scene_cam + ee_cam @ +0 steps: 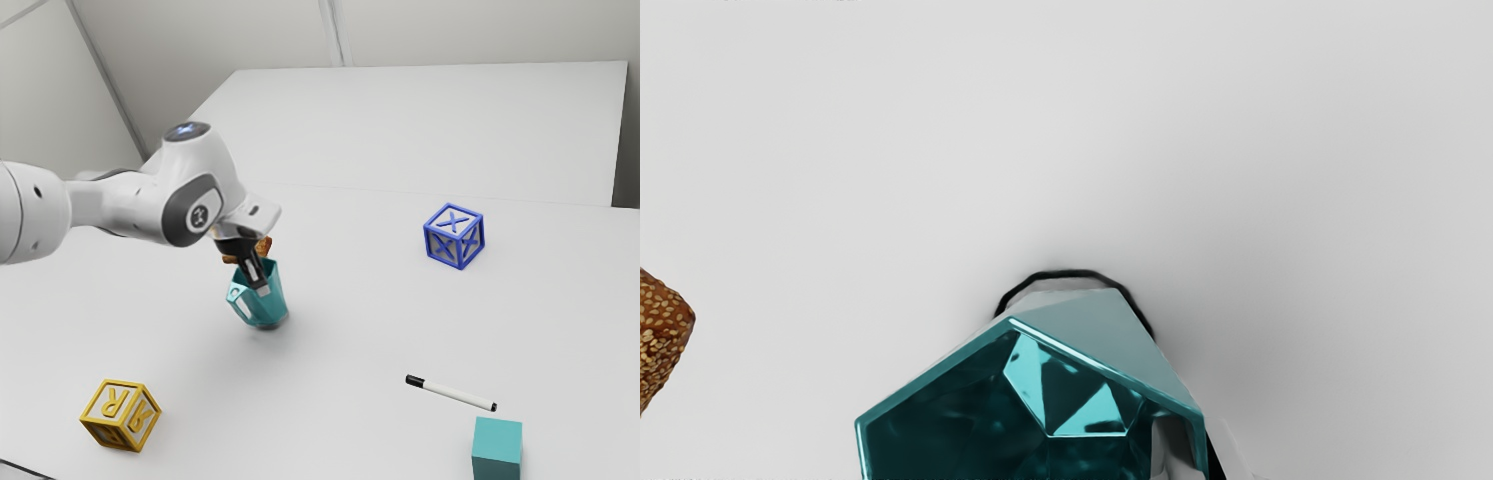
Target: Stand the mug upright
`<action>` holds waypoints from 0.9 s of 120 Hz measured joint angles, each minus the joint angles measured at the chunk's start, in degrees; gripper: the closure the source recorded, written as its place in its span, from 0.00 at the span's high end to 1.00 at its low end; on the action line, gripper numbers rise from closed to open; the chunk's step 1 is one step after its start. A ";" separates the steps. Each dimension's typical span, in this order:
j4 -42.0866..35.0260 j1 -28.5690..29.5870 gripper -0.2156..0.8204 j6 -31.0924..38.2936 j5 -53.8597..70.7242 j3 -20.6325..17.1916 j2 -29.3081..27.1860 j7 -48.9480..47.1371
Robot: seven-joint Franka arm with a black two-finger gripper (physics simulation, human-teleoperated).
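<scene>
The teal mug (275, 299) stands close to upright on the table in the exterior view, its opening upward and its handle toward the exterior view's left; I cannot tell whether it leans slightly. My gripper (259, 284) reaches down onto its rim, with one finger in front of the outer wall. In the wrist view the faceted mug (940, 413) opens toward the camera, its dark-edged base partly visible beyond the rim. There my gripper (1202, 450) is shut on the mug's wall, one finger inside and the other outside.
Brown seeded bread (263, 246) lies just behind the mug; in the wrist view the bread (661, 340) is beside it. Farther off are a blue lettered block (454, 237), a yellow lettered block (120, 415), a marker (452, 392) and a teal cube (497, 448) on the white table (330, 400).
</scene>
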 joint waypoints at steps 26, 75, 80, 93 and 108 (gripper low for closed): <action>-1.06 -1.29 0.03 3.10 3.00 -1.06 0.29 -6.33; -1.61 -5.08 0.41 4.66 3.38 -0.84 1.00 -13.19; -1.59 -5.16 0.47 4.57 3.54 -0.90 0.76 -13.62; -1.08 -4.46 0.60 3.44 3.99 -1.50 -1.63 -14.61; 0.99 0.16 0.69 0.31 4.19 -1.90 -4.37 -15.66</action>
